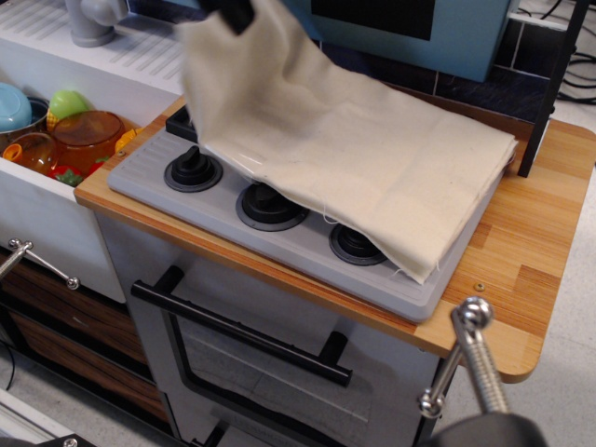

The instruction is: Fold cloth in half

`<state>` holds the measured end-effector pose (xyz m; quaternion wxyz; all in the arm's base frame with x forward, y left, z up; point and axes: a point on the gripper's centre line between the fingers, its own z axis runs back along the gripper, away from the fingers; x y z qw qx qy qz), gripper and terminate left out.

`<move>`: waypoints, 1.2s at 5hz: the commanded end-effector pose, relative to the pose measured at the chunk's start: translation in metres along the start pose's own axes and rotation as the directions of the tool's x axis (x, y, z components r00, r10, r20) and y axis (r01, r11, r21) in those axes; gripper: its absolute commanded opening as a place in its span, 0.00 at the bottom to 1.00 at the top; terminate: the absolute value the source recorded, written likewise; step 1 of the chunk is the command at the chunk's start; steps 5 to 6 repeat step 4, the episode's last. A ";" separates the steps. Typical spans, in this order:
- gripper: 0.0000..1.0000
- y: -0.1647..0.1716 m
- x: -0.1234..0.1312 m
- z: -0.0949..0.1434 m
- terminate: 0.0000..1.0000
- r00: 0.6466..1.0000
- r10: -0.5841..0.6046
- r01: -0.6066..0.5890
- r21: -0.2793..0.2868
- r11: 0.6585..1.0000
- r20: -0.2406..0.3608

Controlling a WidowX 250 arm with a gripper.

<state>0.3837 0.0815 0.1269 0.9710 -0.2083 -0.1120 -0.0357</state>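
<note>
The cream cloth (372, 158) lies over the grey stovetop (307, 247), covering its back and right part. Its left end is lifted high off the stove and hangs from my black gripper (233, 11), which is at the top edge of the view and mostly cut off. The gripper is shut on the cloth's upper left corner. The raised part drapes down to the left front knob area. The right end of the cloth rests flat, with a frayed thread at its front edge.
Three black knobs (265, 203) line the stove front. The stove sits on a wooden counter (531, 251). A sink at left holds coloured toy dishes (65, 130). A grey faucet (93, 19) stands at the back left, a blue box (410, 23) behind, and a black post (554, 84) at right.
</note>
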 end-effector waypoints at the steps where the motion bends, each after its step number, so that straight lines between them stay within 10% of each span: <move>1: 0.00 -0.088 0.015 0.017 0.00 0.995 -0.046 0.049 -0.029 0.998 0.084; 3: 0.00 -0.163 -0.001 -0.041 0.00 0.996 -0.084 0.083 -0.082 0.993 -0.008; 4: 0.00 -0.188 -0.016 -0.062 1.00 0.988 -0.133 0.127 -0.082 0.989 -0.080; 6: 0.00 -0.188 -0.016 -0.062 1.00 0.988 -0.133 0.127 -0.082 0.989 -0.080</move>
